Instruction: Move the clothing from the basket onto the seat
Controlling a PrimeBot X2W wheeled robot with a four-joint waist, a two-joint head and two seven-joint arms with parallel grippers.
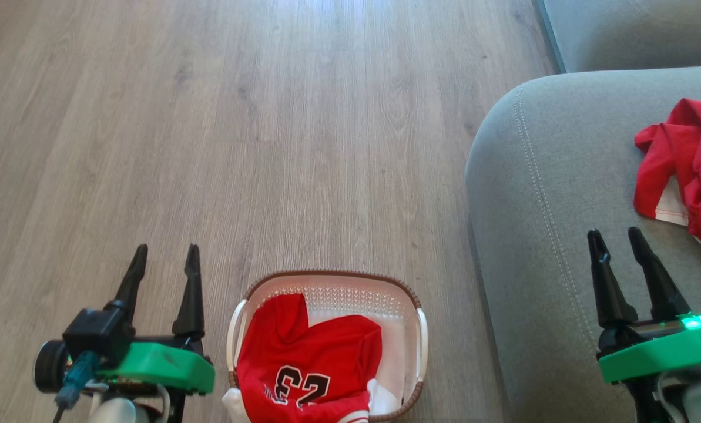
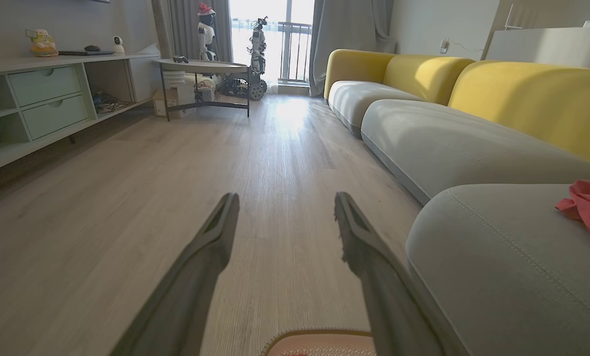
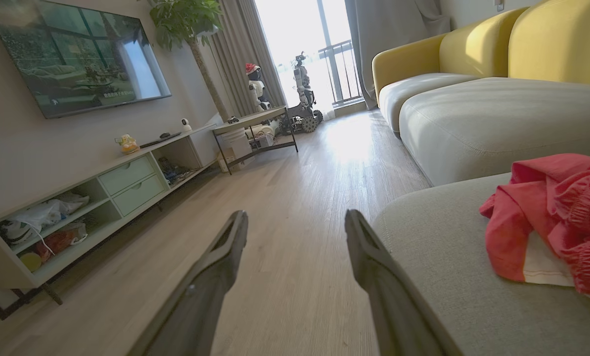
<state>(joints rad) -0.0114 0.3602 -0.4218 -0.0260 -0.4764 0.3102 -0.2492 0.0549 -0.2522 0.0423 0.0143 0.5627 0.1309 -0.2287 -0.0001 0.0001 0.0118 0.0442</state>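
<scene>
The white basket [image 1: 406,305] with a brown rim stands on the floor at the bottom centre, its rim [image 2: 319,336] also at the bottom of the left wrist view. In it lies a red jersey [image 1: 309,358] with a black 23 and a bit of white cloth [image 1: 385,396]. A crumpled red garment [image 1: 685,170] with white trim rests on the grey-green seat [image 1: 550,194] at the right, also seen as red cloth [image 3: 552,217] on the seat [image 3: 448,257] and as a red edge [image 2: 589,207] on the seat [image 2: 497,257]. My left gripper [image 1: 165,249] is open left of the basket. My right gripper [image 1: 614,232] is open over the seat, empty.
Wood floor [image 1: 238,129] stretches ahead and to the left. A second sofa cushion [image 1: 632,29] lies beyond the seat, with yellow backrests [image 2: 532,94]. A low TV cabinet [image 3: 102,198], a side table [image 2: 201,66] and parked robots [image 2: 257,44] stand far off.
</scene>
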